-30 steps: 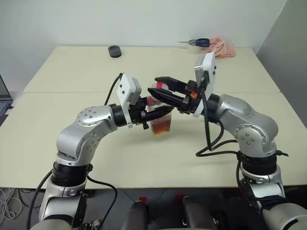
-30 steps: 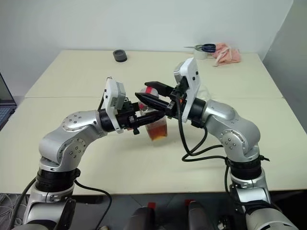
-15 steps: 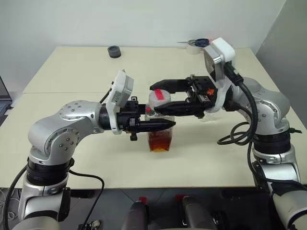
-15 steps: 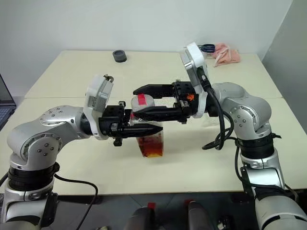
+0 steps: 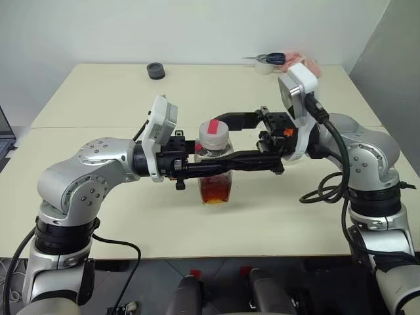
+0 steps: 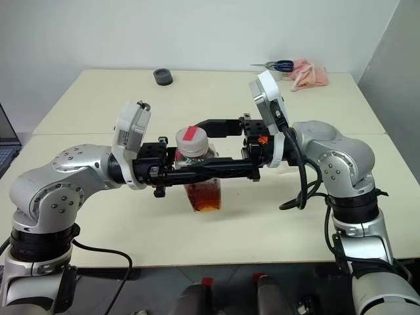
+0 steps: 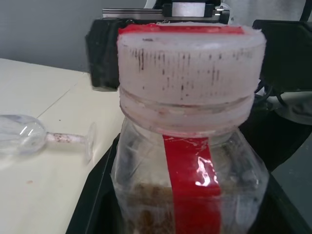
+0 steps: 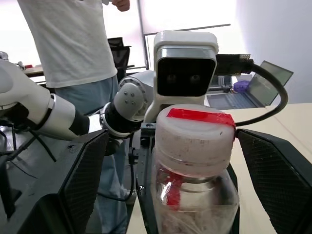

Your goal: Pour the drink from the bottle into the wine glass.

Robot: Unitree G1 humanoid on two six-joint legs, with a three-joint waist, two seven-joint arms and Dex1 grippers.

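Observation:
The clear plastic bottle (image 5: 214, 172) stands upright over the table's middle, white cap with a red strip (image 5: 214, 133) on top and the amber drink (image 5: 214, 190) in its lower part. My left gripper (image 5: 213, 167) comes in from the left and is shut on the bottle's body. My right gripper (image 5: 220, 140) comes in from the right and is open, with one finger behind the cap and one in front, neither touching it. I cannot tell whether the bottle's base touches the table. The wine glass (image 7: 19, 139) lies on its side on the table beyond the bottle.
A black tape roll (image 5: 156, 69) sits at the table's far left. Scissors on a tape roll (image 5: 272, 59) and a pink cloth (image 5: 308, 64) lie at the far right. A person (image 8: 73, 44) stands in front of the table, and a laptop (image 8: 248, 92) is nearby.
My right gripper's fingers have spread wide apart around the cap and its wrist has turned. The left gripper keeps its hold on the bottle. The head view itself has not shifted.

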